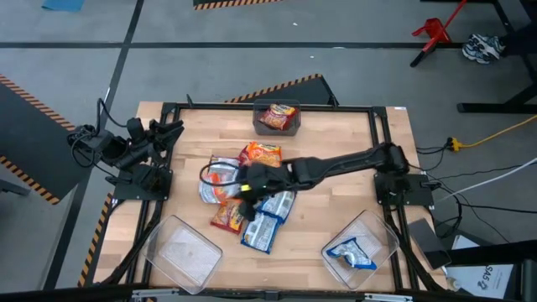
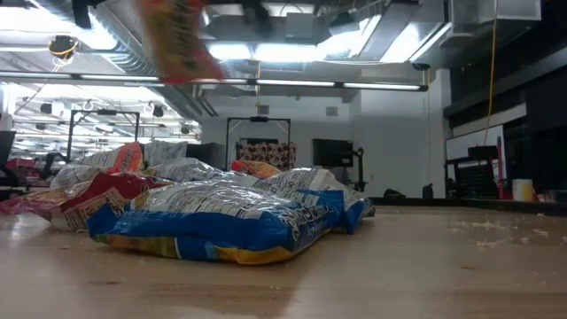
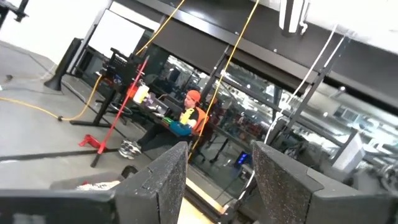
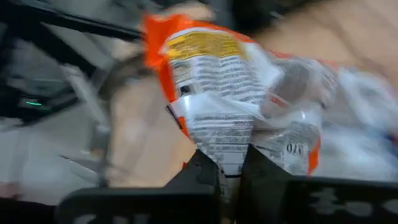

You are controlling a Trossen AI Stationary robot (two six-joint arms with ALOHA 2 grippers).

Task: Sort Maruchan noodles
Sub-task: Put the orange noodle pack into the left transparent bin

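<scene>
Behind right gripper [image 4: 229, 163], packet [image 4: 217, 93] half-hidden.

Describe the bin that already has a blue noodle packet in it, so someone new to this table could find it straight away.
On the wooden table seen from above, three clear plastic bins stand around the central packet pile. Go to the near corner on the right arm's side: that bin holds one blue-and-white packet. The far bin holds an orange packet; the near left bin holds no packet.
</scene>
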